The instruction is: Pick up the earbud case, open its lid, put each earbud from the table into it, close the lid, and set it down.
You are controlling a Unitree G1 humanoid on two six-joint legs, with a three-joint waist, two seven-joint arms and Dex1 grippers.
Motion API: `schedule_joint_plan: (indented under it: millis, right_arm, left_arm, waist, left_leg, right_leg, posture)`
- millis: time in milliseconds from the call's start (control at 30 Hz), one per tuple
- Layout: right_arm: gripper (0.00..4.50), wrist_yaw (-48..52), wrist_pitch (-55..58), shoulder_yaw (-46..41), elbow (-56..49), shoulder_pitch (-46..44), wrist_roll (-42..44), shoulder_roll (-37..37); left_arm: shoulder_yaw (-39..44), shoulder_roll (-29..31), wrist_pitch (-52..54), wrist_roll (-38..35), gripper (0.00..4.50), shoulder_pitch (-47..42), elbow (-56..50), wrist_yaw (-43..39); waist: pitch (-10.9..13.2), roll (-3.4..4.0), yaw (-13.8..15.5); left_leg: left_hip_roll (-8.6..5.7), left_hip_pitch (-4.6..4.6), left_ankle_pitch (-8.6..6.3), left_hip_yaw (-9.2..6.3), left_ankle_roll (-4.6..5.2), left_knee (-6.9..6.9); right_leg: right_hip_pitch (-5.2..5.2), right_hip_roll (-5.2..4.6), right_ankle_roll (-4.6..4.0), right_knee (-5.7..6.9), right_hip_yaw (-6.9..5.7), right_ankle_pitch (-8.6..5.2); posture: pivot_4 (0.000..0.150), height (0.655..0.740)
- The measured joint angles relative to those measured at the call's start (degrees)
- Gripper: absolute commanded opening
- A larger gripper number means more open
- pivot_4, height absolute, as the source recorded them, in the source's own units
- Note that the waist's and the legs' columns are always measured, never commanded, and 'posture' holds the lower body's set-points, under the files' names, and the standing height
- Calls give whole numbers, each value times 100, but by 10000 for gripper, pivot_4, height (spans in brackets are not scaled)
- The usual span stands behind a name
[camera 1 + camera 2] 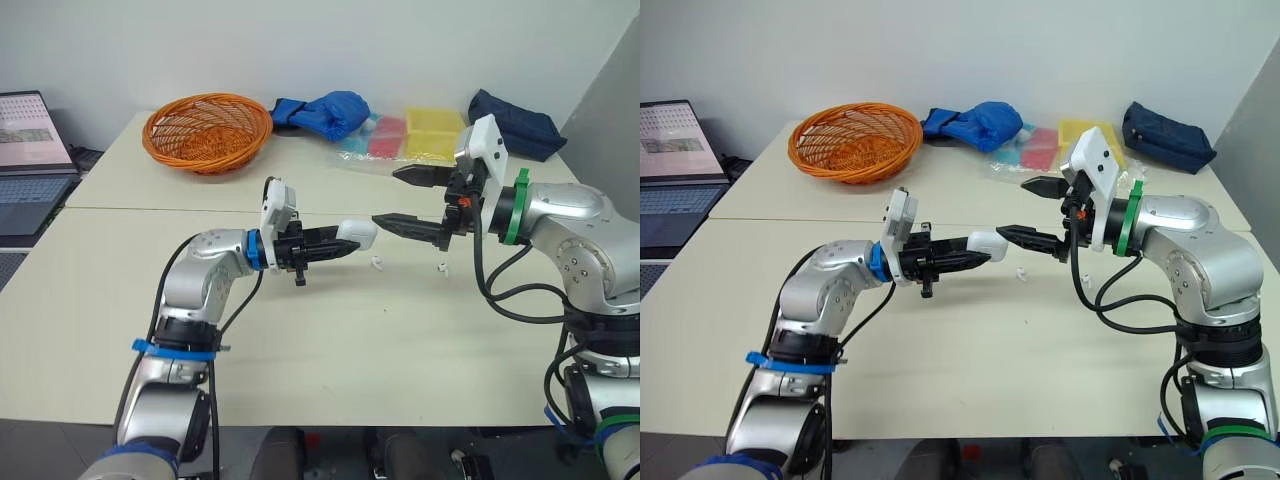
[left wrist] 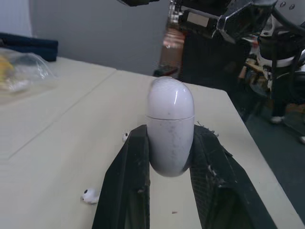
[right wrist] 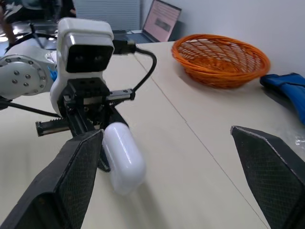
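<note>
Left gripper (image 1: 342,247) clamped on earbud case (image 1: 358,233) at frame centre, lid shut. Right gripper (image 1: 386,196) spread wide, lower fingertip just beside case. Near earbud (image 1: 378,263) and far earbud (image 1: 441,267) just below centre; table (image 1: 330,350) bare toward bottom edge.

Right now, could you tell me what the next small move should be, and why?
Probably bring the right gripper onto the free end of the earbud case to open the lid. The left gripper holds the case above the table, lid shut; the right gripper is open beside it, and both earbuds lie on the table.
</note>
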Motion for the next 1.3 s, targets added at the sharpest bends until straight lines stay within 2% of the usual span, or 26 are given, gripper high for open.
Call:
schedule_joint_plan:
  millis: [133,267,633,1000,1167,1300]
  right_arm:
    - [44707,405,-222,280,233,-155,-23,-310]
    - [44707,679,-270,433,371,-164,6,-376]
    - [44707,527,-528,656,944,-515,-291,-209]
    - [44707,-167,-466,431,1578,-926,-456,59]
    - [44707,-11,-236,322,1533,-956,-225,-52]
    - [44707,518,-206,376,1020,-681,11,-429]
  left_arm:
    - [-1,-306,-75,-38,7474,155,-335,537]
    - [1,-320,-125,-69,7474,226,-479,830]
    - [-95,-247,-130,-135,7474,362,-623,930]
    - [-221,-185,-231,-198,7474,367,-595,874]
    - [-222,-195,-270,-200,7474,363,-584,882]
    - [-221,-199,-363,-200,7474,347,-544,885]
  waist:
    - [0,0,-17]
    - [0,0,-44]
    - [0,0,-33]
    - [0,0,-33]
    - [0,0,-33]
    - [0,0,-32]
  left_leg:
    - [1,7,2,10,2,9]
    - [4,18,2,9,3,3]
    - [5,21,2,13,2,-3]
    - [5,21,1,16,2,-10]
    - [5,21,1,16,2,-15]
    - [5,20,1,14,2,-16]
  right_leg:
    - [2,4,23,1,3,-3]
    - [2,8,29,2,12,-6]
    - [0,9,27,-1,16,-5]
    - [-2,8,7,-4,18,6]
    - [-3,9,7,-5,15,5]
    - [-2,9,10,-9,15,1]
  posture:
    - [1500,7400]
    - [1500,7400]
    - [1500,7400]
    - [1500,7400]
    - [1500,7400]
    - [1500,7400]
